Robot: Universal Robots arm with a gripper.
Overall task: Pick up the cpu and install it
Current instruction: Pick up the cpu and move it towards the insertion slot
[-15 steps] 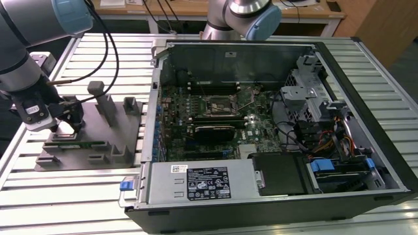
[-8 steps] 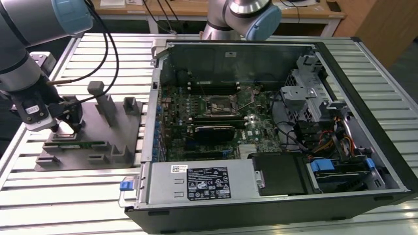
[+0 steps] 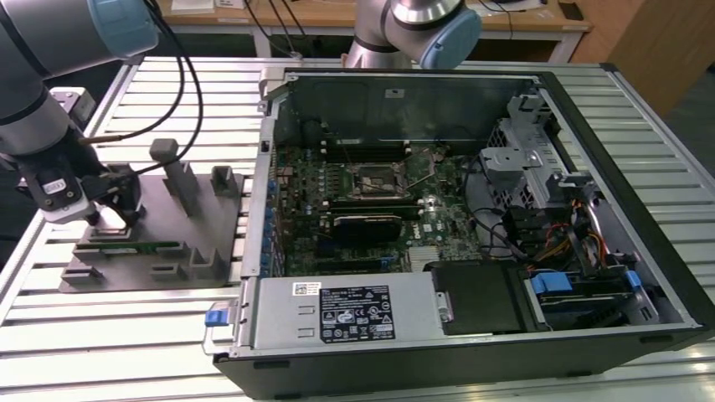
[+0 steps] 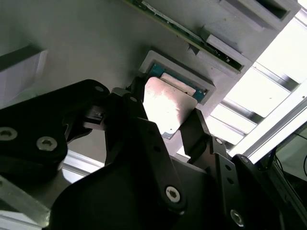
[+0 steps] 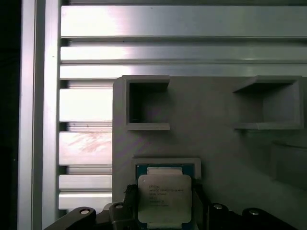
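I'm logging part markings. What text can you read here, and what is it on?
Nothing can be quoted.
cpu top: several printed lines, too small to read.
White label on the silver box: too small to read.
Black label beside it: too small to read.

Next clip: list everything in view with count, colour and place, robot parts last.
cpu: one, silvery, gripped at its fixture recess.
fixture: one, grey, on the table beside the computer case.
memory stick: one, green, lying on the fixture.
computer case: one, black, open, on the table.
motherboard: one, green, inside the case.
cpu socket: one, black-framed, on the motherboard.
table: one, silver, slatted, under everything.
arm: two, grey with blue caps, one above the fixture, one behind the computer case.
hand: one, black, shut on the cpu.
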